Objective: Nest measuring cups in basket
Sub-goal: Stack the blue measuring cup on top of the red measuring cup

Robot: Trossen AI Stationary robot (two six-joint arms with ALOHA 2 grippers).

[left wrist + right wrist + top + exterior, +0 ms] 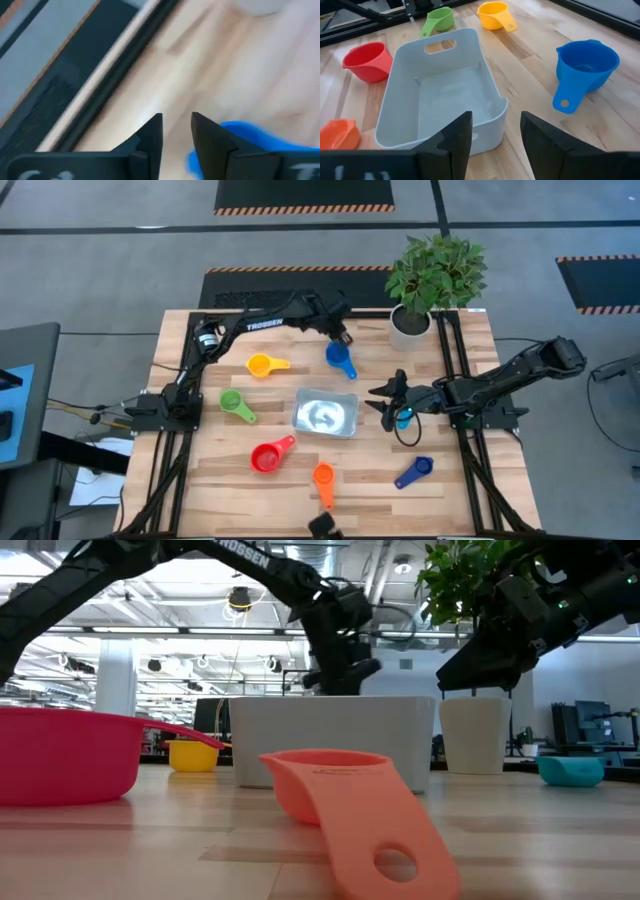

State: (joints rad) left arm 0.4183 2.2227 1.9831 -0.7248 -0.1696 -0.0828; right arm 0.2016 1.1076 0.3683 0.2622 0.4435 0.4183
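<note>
Handling note: blue cup point(341, 360), light rigid slick plastic, beneath part-open empty left end effector point(341, 337); pinch rim. Right end effector point(392, 404) open.

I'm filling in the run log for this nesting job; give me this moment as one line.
left gripper: open, over blue cup | right gripper: open, beside basket | basket: empty | cups nested: none
</note>
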